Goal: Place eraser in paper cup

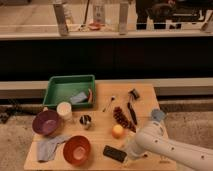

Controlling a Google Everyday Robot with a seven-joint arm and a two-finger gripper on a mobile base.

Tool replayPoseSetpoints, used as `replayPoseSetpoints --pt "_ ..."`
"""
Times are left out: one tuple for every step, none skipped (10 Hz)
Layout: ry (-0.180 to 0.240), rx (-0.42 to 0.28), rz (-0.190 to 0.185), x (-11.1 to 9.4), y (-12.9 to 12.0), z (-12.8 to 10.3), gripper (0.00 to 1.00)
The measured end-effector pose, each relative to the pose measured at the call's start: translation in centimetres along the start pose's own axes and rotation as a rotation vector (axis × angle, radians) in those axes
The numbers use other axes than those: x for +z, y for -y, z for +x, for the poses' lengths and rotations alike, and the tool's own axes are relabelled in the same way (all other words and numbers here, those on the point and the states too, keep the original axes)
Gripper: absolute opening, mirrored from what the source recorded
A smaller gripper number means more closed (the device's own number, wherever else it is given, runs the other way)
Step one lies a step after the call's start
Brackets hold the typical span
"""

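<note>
The eraser (115, 153) is noted lying unlifted by the tabletop (146, 95) front edge, the hand (129, 152) just beside it, grip undeterminable, and the paper cup (64, 110) empty-looking near the left edge.

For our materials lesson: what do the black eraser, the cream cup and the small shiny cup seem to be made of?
The eraser: matte black, no shine, probably rubber or foam. The paper cup: dull cream-white, likely paper. The small cup: grey with bright glints, apparently metal. The gripper sits close beside the eraser.
</note>
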Motion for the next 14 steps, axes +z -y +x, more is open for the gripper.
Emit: replayPoseSetpoints --pt "0.003 -0.005 -0.001 -0.2 0.0 -0.2 0.69" --pt "0.008 -0.007 -0.004 -0.4 0.0 -0.4 0.70" --pt "0.014 -0.007 -0.008 -0.3 -0.1 -0.4 0.75" --pt "0.016 -0.011 -0.014 -0.3 0.0 -0.6 0.76" --pt "0.017 -0.017 -0.020 0.0 0.3 -0.8 0.76" --pt "0.017 -0.025 -0.028 0.2 0.5 -1.0 0.76" --pt "0.017 -0.033 -0.034 0.4 0.7 -1.1 0.76" --pt "0.019 -0.045 -0.042 0.6 0.9 -1.3 0.76" --pt "0.021 -0.056 -0.047 0.7 1.0 -1.5 0.74" --pt "0.023 -0.068 -0.051 0.8 1.2 -1.6 0.66" --pt "0.024 -0.071 -0.052 0.9 1.4 -1.6 0.57" --pt "0.025 -0.071 -0.053 0.9 1.5 -1.5 0.45" --pt "0.025 -0.071 -0.053 0.9 1.6 -1.5 0.38" --pt "0.027 -0.067 -0.050 0.8 1.7 -1.3 0.32"
